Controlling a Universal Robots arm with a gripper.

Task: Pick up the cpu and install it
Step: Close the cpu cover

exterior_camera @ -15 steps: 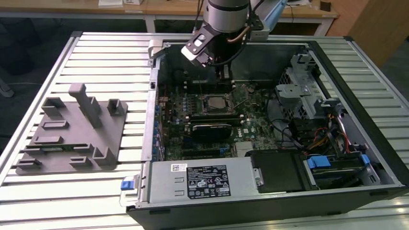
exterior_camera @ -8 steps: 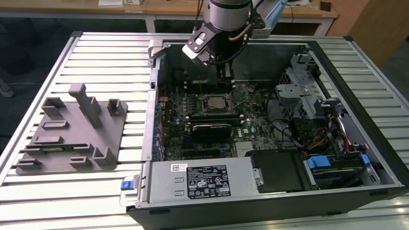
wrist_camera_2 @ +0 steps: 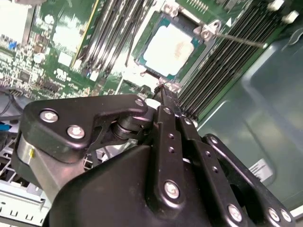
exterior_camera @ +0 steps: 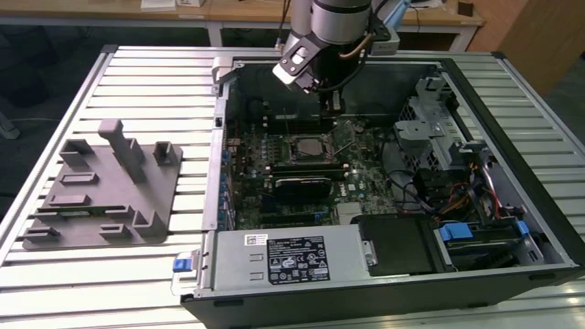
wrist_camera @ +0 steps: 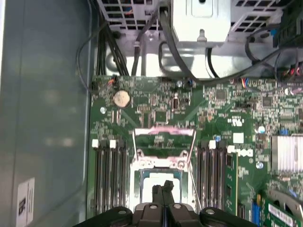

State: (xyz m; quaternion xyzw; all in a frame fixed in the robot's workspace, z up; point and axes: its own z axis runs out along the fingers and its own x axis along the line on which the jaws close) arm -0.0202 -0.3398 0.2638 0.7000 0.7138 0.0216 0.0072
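The cpu (wrist_camera_2: 173, 45) is a pale silvery square lying flat in the motherboard socket (exterior_camera: 306, 145) inside the open computer case. In the first wrist view the cpu (wrist_camera: 152, 179) shows just past the fingertips, and the socket's metal load plate (wrist_camera: 164, 135) stands flipped open behind it. My gripper (exterior_camera: 333, 104) hangs over the board just beyond the socket's far edge. Its black fingers (wrist_camera_2: 166, 101) are pressed together, shut with nothing between them, their tips a little above the socket's rim.
A grey holder block (exterior_camera: 101, 192) sits on the slatted table at the exterior view's left. Inside the case (exterior_camera: 512, 82) are memory slots (wrist_camera: 109, 175) beside the socket, a finned heatsink (wrist_camera: 286, 153), the power supply (exterior_camera: 288, 257), a drive cage (exterior_camera: 439, 116) and loose cables (exterior_camera: 420, 192).
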